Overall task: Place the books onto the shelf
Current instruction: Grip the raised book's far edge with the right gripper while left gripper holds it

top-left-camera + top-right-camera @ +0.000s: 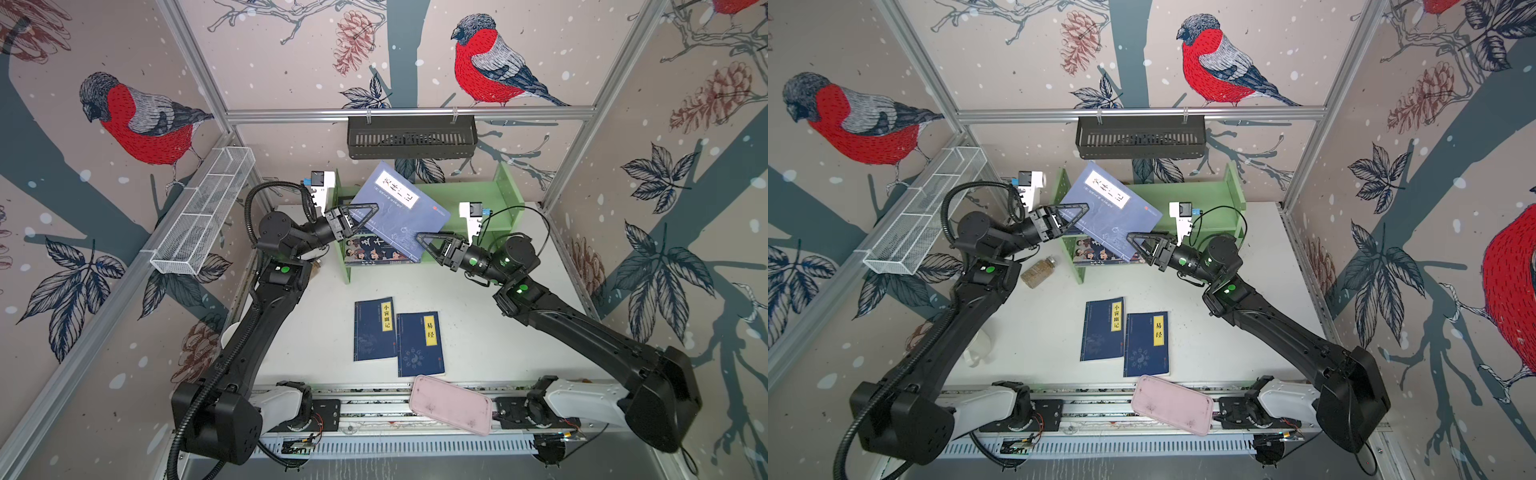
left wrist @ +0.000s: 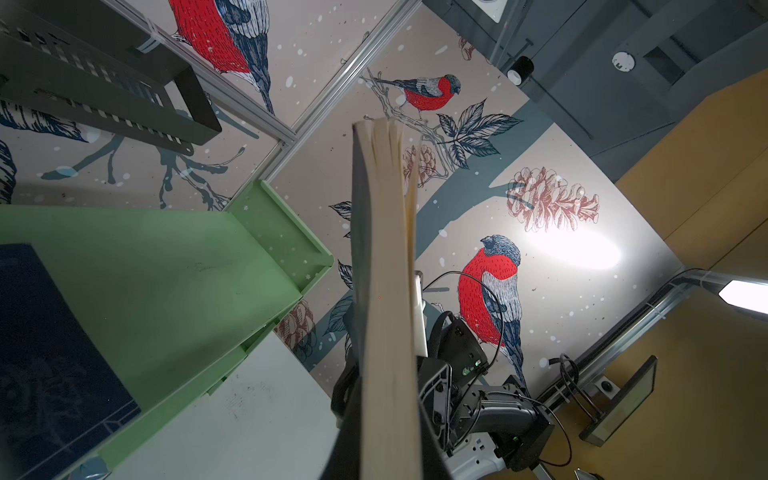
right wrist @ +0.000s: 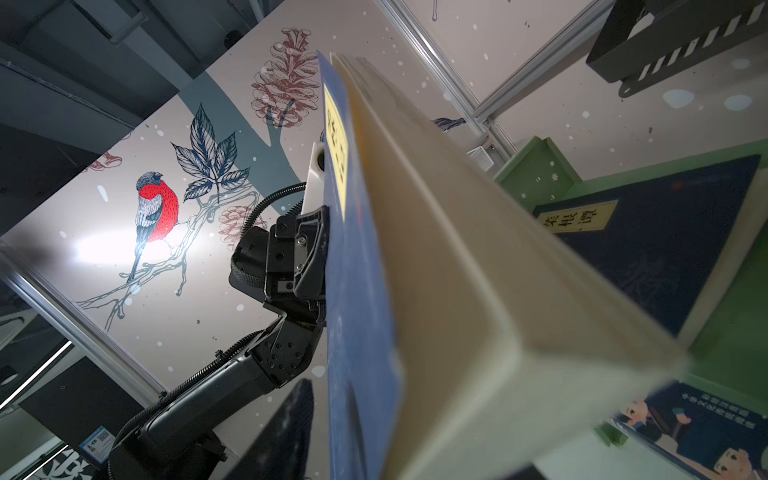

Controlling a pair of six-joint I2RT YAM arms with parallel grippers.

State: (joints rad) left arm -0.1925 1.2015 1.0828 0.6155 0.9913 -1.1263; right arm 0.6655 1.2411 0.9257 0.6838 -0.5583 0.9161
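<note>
I have the left hand (image 1: 370, 211) clamped on the near-left edge of the lifted book (image 1: 401, 205), one finger lying across its blue cover in both top views. The book hangs tilted in the air above the left part of the green shelf (image 1: 478, 194), with its title label toward the back wall. The right hand (image 1: 420, 240) has reached the opposite lower corner of that book. From the left wrist view its fingers (image 2: 432, 382) stand on either side of the page block, but I cannot tell whether they are pressing on it or merely straddling it. A navy book (image 3: 648, 249) lies flat on the upper tier of the shelf, seen in both wrist views and hidden under the lifted book from above. The cartoon book (image 1: 374, 251) lies on the lower tier at the left end, its front edge showing. Two more navy books rest side by side on the tabletop (image 1: 490, 332) in front of the shelf, the left one (image 1: 374, 328) and the right one (image 1: 419, 344), with edges touching or nearly so. The pink tray (image 1: 451, 405) sits at the near edge, just in front of the right one.
</note>
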